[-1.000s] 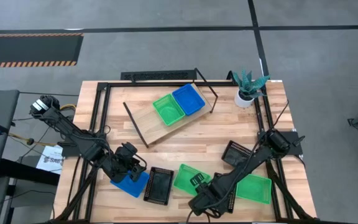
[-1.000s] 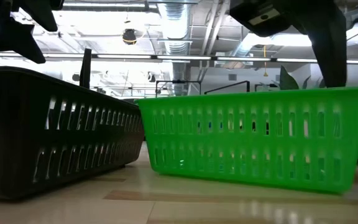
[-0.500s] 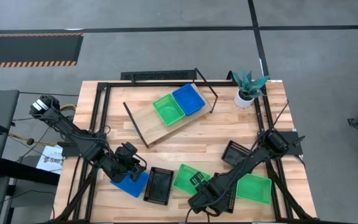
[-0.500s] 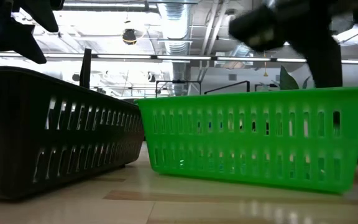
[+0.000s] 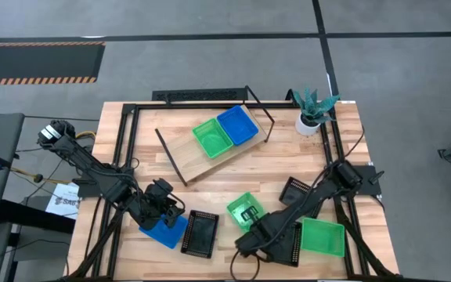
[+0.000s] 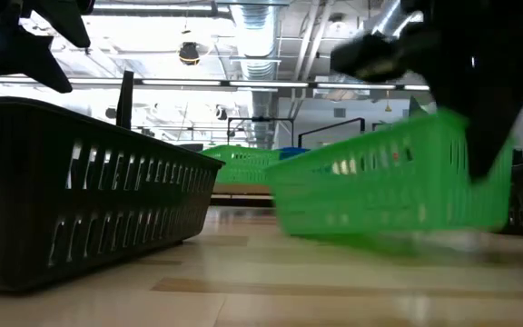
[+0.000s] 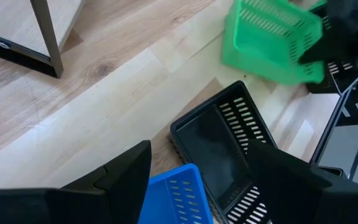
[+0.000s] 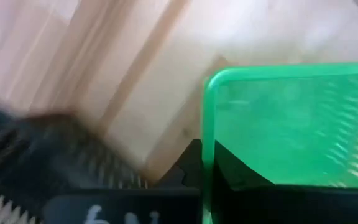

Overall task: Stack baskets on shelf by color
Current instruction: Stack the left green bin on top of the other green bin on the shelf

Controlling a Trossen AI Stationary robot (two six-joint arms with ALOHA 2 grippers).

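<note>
My right gripper (image 5: 254, 222) is shut on a green basket (image 5: 244, 209) near the table's front middle; the basket shows lifted and tilted in the low view (image 6: 389, 182). My left gripper (image 5: 163, 210) is open above a blue basket (image 5: 163, 232) at the front left and does not touch it. The shelf (image 5: 188, 157) lies at the far middle and carries one green basket (image 5: 211, 137) and one blue basket (image 5: 237, 124). My right gripper pinches one side wall of the green basket at its rim (image 8: 207, 144), one finger (image 8: 232, 174) inside the basket and one outside. The basket is lifted clear of the table and tilted, its far end lower (image 6: 334, 195).
A black basket (image 5: 200, 233) lies right of the blue one and also shows in the left wrist view (image 7: 219, 155). Another green basket (image 5: 322, 238) and two black baskets (image 5: 295, 189) (image 5: 290, 246) lie at the front right. A white plant pot (image 5: 309, 122) stands at the far right.
My right gripper has gone a little toward the far edge, holding the green basket. The basket has come off the table, turned about and tipped. My left arm has kept still.
</note>
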